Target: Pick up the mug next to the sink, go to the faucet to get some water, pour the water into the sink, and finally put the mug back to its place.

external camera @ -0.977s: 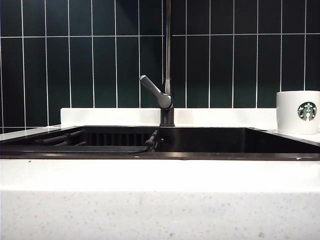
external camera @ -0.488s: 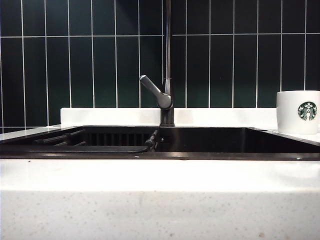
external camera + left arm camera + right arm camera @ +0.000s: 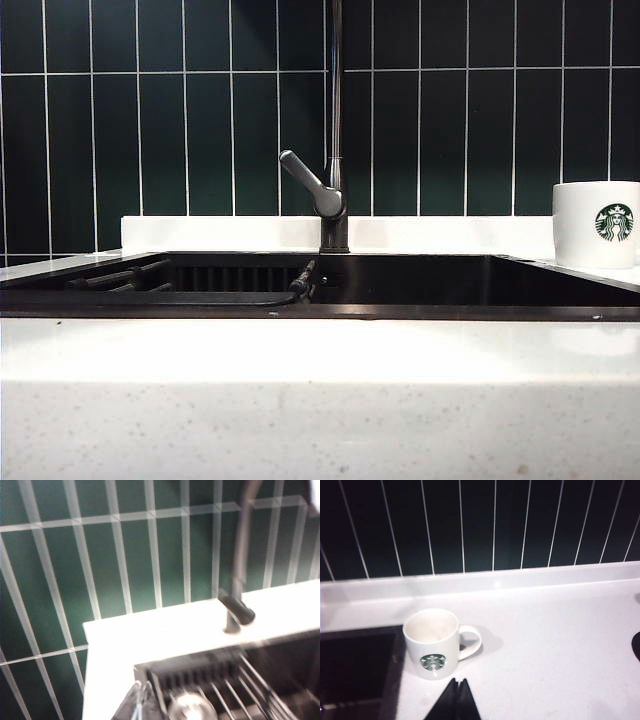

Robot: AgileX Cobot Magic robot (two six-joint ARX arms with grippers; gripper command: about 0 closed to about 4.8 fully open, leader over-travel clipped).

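On the white bench (image 3: pixel 320 350) at the right of the exterior view stands the mug (image 3: pixel 596 224), upright, just beside the sink (image 3: pixel 450 280); its green logo faces the camera; the faucet (image 3: pixel 336 130) rises behind the sink's middle, its lever angled out to the left; neither arm shows in that view. The right gripper (image 3: pixel 455 699) is closed on nothing, its tips together, near the mug (image 3: pixel 434 643) but apart from it (the handle points away from the sink (image 3: pixel 355 665)). The left gripper (image 3: pixel 140 702), also closed and empty, hangs over the sink's (image 3: pixel 210 680) corner, with the faucet (image 3: pixel 239 555) well apart beyond.
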